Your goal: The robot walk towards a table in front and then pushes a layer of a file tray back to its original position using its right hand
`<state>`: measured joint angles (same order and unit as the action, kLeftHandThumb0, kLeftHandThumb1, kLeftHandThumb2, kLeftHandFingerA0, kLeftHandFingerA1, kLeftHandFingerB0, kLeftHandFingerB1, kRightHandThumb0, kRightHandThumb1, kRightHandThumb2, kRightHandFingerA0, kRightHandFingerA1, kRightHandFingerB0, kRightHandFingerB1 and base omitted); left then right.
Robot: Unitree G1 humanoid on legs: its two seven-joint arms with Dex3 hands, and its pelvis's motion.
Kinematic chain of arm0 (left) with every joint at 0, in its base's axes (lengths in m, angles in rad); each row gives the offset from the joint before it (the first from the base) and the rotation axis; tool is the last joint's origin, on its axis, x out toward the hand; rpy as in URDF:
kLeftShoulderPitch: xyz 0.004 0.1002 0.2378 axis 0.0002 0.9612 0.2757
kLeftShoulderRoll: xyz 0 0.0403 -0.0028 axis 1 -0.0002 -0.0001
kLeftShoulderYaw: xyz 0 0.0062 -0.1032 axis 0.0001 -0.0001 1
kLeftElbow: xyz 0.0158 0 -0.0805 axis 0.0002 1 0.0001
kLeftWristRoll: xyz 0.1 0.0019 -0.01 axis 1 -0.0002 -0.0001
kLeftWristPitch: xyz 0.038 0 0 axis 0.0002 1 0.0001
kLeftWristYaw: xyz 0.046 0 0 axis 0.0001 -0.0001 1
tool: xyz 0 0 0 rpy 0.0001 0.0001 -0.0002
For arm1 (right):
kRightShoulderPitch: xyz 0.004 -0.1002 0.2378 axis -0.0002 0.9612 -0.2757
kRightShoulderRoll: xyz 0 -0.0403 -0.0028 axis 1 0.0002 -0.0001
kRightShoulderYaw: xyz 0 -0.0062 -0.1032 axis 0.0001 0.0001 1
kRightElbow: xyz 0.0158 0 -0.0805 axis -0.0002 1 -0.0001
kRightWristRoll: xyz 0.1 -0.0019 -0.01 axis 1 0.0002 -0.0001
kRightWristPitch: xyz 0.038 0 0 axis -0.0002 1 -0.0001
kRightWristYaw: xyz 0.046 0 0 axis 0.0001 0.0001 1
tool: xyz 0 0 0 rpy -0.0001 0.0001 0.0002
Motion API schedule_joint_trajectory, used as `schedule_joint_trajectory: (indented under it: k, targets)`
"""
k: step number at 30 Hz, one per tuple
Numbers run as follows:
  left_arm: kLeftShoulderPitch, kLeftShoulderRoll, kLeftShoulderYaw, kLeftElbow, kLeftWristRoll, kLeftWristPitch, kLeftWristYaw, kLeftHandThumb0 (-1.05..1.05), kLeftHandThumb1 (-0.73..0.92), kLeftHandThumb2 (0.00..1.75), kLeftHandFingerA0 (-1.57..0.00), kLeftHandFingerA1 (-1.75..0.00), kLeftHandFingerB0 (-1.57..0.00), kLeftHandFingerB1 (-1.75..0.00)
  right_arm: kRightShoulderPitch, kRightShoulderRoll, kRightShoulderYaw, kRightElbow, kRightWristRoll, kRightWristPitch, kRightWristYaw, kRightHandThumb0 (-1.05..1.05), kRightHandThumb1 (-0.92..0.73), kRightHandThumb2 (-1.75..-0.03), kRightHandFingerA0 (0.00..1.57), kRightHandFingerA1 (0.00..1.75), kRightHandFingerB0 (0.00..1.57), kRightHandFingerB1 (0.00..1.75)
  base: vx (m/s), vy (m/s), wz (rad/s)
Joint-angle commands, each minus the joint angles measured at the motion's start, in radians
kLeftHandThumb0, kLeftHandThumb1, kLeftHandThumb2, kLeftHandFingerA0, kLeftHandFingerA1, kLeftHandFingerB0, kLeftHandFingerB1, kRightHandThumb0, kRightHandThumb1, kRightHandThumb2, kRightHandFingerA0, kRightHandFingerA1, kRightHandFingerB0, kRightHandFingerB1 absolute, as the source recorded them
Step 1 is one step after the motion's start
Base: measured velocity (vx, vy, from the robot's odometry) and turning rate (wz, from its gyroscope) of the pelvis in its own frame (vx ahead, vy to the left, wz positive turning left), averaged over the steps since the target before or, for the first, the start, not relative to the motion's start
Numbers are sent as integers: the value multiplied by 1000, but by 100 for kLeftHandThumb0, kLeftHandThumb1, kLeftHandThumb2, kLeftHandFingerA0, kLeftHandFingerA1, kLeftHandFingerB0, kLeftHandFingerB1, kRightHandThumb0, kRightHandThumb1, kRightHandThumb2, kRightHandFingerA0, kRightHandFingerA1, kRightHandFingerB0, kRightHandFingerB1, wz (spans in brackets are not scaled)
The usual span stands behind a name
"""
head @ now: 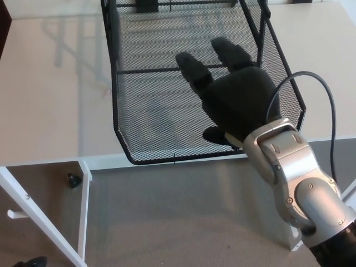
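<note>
Pale cream table top (50, 83), smooth and faintly glossy, carrying soft grey reflections of the wire frame near the far left. White front edge running across the picture; below it a white slanted table leg (39, 222) and a white upright post (84, 206). Underneath, grey-brown short-pile carpet floor (167, 217), with a small dark knob-like object (73, 179) lying by the post and a dark shape (30, 261) at the bottom left corner, too cut off to identify.

Black wire-mesh file tray layer (150, 111) on the table, pulled out toward the camera: fine woven mesh floor, raised mesh walls, thicker black rim with rounded front corners, front lip jutting just past the table's edge. Thin black rod crossing the mesh further back. Black metal upright frame (114, 50) of the tray stack rising at both sides toward the top of the picture.

Matte black right hand (233, 100), entering from the lower right, over the right half of the pulled-out layer. Two thick segmented fingers (192, 68) stretched forward and spread slightly apart, pointing toward the back of the tray; thumb tucked low near the front lip. Nothing grasped, fingers apart. Contact between palm and mesh possibly there, but hidden beneath the hand. Behind the hand, a silver-grey rounded metal wrist and forearm (295, 178), smooth-cast with small screws, and a thin black cable (328, 105) looping up over the wrist.
</note>
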<state>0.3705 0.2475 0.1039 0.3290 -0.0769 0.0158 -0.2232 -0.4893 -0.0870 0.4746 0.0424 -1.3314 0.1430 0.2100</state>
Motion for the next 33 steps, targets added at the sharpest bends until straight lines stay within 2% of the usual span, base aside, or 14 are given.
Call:
schedule_joint_trajectory:
  k: [1,2,3,10,11,12,14,15,22,30,33]
  targets:
    - [-7,18,-3,-10,26,41,13,-42,65,60,-27,-37,-22,-32,-18,-12,3,-20,14,46,39,-83,-50,-85,0,0,0,0,0,0,0]
    - [-8,18,-3,-10,27,42,14,-42,65,60,-27,-37,-22,-32,-18,-11,3,-25,17,49,41,-83,-50,-85,0,0,0,0,0,0,0]
    - [-8,18,-3,-7,26,33,12,-48,59,71,-23,-42,-21,-39,-16,-8,1,-38,19,54,45,-86,-52,-87,0,0,0,0,0,0,0]
    - [-3,21,-4,-17,32,46,13,-47,60,72,-23,-42,-19,-39,-22,3,-1,-148,18,69,78,-92,-66,-96,0,0,0,0,0,0,0]
    - [-2,23,-5,-15,33,36,8,-47,60,72,-23,-42,-19,-39,-24,3,-2,-165,17,70,84,-92,-66,-96,0,0,0,0,0,0,0]
    - [-1,22,-4,-14,33,36,8,-42,66,60,-28,-38,-20,-32,-26,3,-3,-178,18,70,87,-92,-68,-97,0,0,0,0,0,0,0]
    - [-4,20,-3,-8,35,37,11,-42,65,60,-28,-38,-21,-32,-29,8,-7,-209,24,74,101,-93,-70,-99,0,1,0,0,0,0,0]
    - [-7,19,-3,-7,35,40,12,-48,57,73,-23,-43,-19,-40,-31,10,-11,-244,25,72,110,-94,-72,-101,0,1,0,0,0,0,0]
    - [-17,23,3,7,30,37,3,-47,59,71,-23,-42,-20,-39,59,7,25,-390,44,52,167,-90,-66,-98,0,3,0,3,0,0,0]
    - [-19,23,-2,1,35,38,8,-47,59,71,-23,-42,-20,-39,178,-31,74,-379,30,29,146,-83,-59,-96,0,11,0,11,0,0,0]
    - [-37,21,2,13,22,42,-2,-46,59,71,-20,-42,-18,-39,233,-50,91,-338,46,23,132,-93,-62,-96,0,1,0,1,0,0,0]
